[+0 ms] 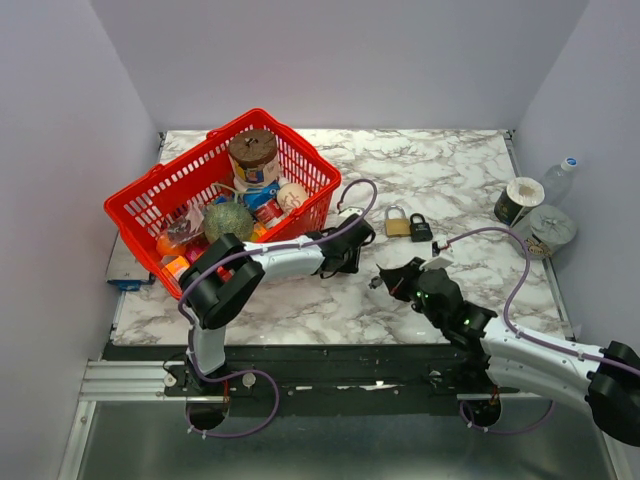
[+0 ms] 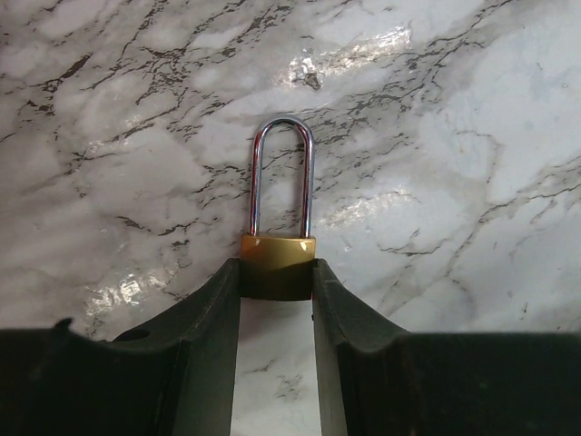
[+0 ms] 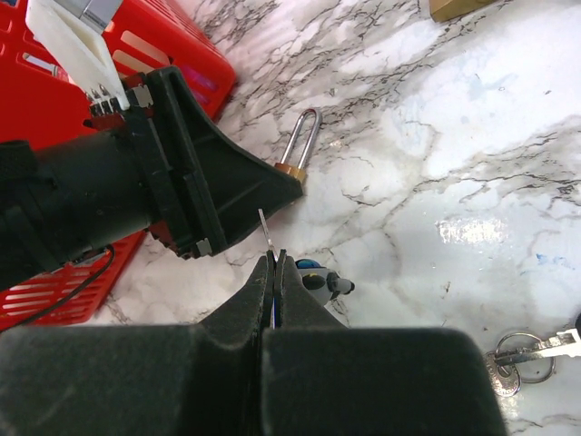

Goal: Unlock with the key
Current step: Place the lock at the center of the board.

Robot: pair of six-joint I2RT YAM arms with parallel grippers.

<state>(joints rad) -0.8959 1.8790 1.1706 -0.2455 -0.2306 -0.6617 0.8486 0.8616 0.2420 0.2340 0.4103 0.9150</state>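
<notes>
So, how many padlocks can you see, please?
3: one brass padlock in the left gripper, a second brass padlock and a black padlock side by side on the table; the basket may hide more.

Lab test booth: plain walls [image 1: 330, 60] enclose a marble table [image 1: 450, 170].

A white marble tabletop [image 1: 460, 170] with dark grey veins is boxed in by plain pale walls: a back wall [image 1: 340, 60] behind it, a left wall [image 1: 50, 180] and a right wall [image 1: 600, 90] at its sides. Light leaves bright glare patches [image 2: 359, 50] on the tabletop. A black strip [image 1: 300, 352] and a metal rail [image 1: 130, 380] run along its near edge.
</notes>
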